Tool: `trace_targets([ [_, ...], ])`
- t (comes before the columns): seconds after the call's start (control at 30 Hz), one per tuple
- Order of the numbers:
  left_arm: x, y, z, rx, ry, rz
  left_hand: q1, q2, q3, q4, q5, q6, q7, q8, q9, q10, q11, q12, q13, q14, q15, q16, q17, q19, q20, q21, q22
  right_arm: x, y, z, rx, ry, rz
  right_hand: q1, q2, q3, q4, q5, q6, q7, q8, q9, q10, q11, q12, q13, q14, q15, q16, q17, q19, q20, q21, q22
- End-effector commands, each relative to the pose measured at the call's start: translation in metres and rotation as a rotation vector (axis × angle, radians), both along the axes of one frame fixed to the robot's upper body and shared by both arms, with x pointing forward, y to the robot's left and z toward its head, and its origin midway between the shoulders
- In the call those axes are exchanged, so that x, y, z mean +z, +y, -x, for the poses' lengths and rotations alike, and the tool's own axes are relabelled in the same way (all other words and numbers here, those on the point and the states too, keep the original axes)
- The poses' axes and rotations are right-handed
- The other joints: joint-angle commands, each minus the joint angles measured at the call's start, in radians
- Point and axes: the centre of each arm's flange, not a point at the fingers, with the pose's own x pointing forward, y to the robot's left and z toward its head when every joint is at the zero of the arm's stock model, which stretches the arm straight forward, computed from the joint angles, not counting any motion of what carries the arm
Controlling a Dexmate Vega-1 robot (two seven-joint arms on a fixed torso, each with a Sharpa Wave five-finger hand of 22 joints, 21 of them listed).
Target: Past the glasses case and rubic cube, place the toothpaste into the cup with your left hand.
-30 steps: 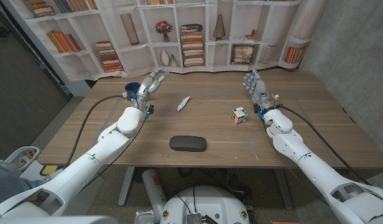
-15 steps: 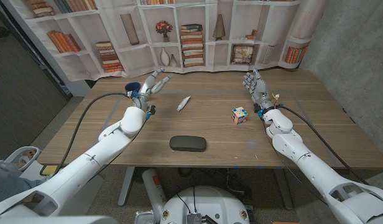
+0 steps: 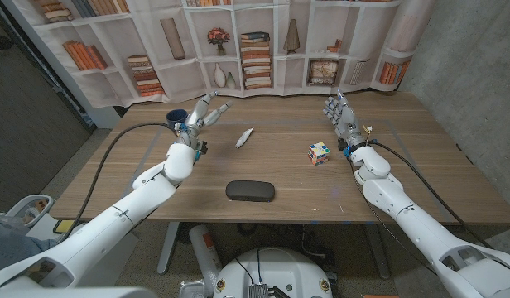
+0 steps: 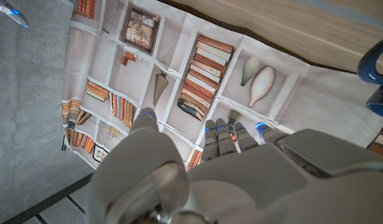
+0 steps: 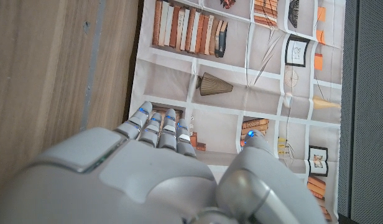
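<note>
Listing by view, head camera first: left hand [image 3: 204, 110] raised over the far left part of the wooden counter [image 3: 288, 170], fingers extended and apart, nothing in them. Blue cup [image 3: 176, 117] just beside that hand, on its outer side, partly hidden behind the wrist. Toothpaste [image 3: 244, 136], a small white tube, lying on the counter a little to the inner side of the left hand and nearer the robot, apart from the fingers. Glasses case [image 3: 250, 191], dark and oblong, well nearer the robot than the left hand. Rubik's cube [image 3: 319, 153] just inward of the right wrist. Right hand [image 3: 339, 111] standing upright at the far right, fingers straight and slightly spread, empty.

Left wrist camera: palm side of left hand [image 4: 198, 177], fingertips [image 4: 217, 129] held loosely side by side, no object in them; blue cup [image 4: 379, 78] rim at the edge beside the hand; printed bookshelf backdrop [image 4: 179, 68] beyond the fingertips.

Right wrist camera: palm side of right hand [image 5: 148, 180], fingers [image 5: 159, 129] close together and extended, thumb apart, holding nothing; counter [image 5: 48, 74] surface alongside; bookshelf backdrop [image 5: 241, 56] ahead.
</note>
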Motion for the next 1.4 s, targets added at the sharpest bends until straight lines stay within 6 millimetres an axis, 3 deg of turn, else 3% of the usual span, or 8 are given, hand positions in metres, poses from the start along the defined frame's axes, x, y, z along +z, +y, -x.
trace_targets([
  [0.03, 0.001, -0.005, 0.001, 0.076, -0.013, -0.063, 0.017, 0.002, 0.0, -0.009, 0.006, 0.012, -0.003, 0.005, 0.003, 0.014, -0.003, 0.003, 0.002, 0.009, 0.001, 0.003, 0.003, -0.087, 0.003, 0.0, 0.005, 0.0, 0.0, 0.002, 0.0, 0.0, -0.001, 0.009, 0.008, 0.002, -0.007, 0.0, 0.008, 0.001, 0.008, 0.002, 0.005, 0.001, 0.003, 0.006, 0.009, 0.0, 0.004, 0.005, 0.009, -0.001, -0.004, 0.003],
  [0.27, 0.003, -0.009, -0.001, 0.098, -0.006, -0.104, 0.024, 0.001, -0.001, -0.013, 0.008, 0.028, -0.01, 0.007, 0.004, 0.026, -0.019, 0.003, 0.002, 0.017, -0.003, 0.003, 0.003, -0.085, 0.004, 0.0, 0.005, -0.003, 0.0, 0.0, 0.0, 0.005, -0.011, 0.009, 0.008, 0.002, -0.007, 0.0, 0.008, 0.001, 0.008, 0.002, 0.006, 0.001, 0.003, 0.006, 0.01, 0.0, 0.004, 0.005, 0.01, -0.001, -0.007, 0.003],
  [1.4, 0.014, -0.024, -0.003, 0.1, 0.091, -0.233, 0.033, -0.016, -0.015, -0.021, 0.014, 0.07, -0.033, 0.005, 0.004, 0.069, -0.044, 0.0, 0.003, 0.04, -0.013, 0.003, 0.004, -0.088, 0.013, -0.002, 0.005, -0.008, 0.003, 0.0, 0.016, 0.004, -0.029, 0.01, 0.012, 0.0, -0.01, -0.004, 0.011, 0.002, 0.007, 0.003, 0.01, 0.002, 0.003, 0.006, 0.014, 0.002, 0.004, 0.005, 0.015, 0.002, -0.019, 0.003],
])
